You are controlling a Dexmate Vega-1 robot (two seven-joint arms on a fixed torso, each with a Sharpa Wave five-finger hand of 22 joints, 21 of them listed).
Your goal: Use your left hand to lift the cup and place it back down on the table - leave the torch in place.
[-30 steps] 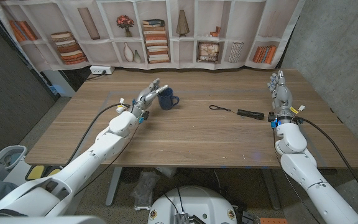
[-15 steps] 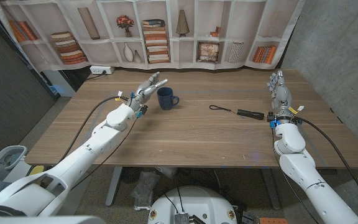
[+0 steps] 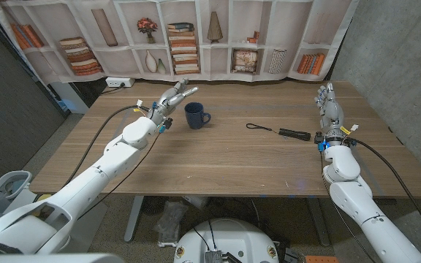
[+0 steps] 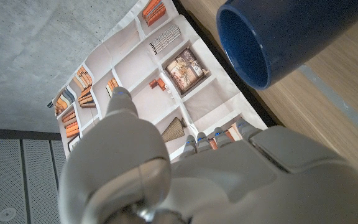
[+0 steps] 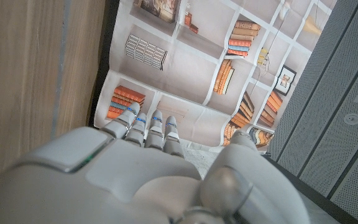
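On the far left part of the wooden desk (image 3: 218, 161) stands the blue cup (image 3: 194, 115), upright, handle turned to the right. Left hand (image 3: 171, 101) is just beside the cup on its left, apart from it; fingers (image 3: 187, 91) stretched out and spread toward the far edge, holding nothing. Left wrist view: the cup's open rim (image 4: 244, 53) shows past the back of the hand, with a clear gap between the two.

Right of centre lies the black torch (image 3: 295, 134), on its side, with a thin cord loop (image 3: 254, 126) trailing off its left end. Cup and torch are well apart.

Right hand (image 3: 330, 108) is at the far right of the desk, near the torch's right end but not touching it; fingers extended, close together, pointing toward the far edge, nothing held.

Behind the far edge hangs a printed bookshelf backdrop (image 3: 188, 36).
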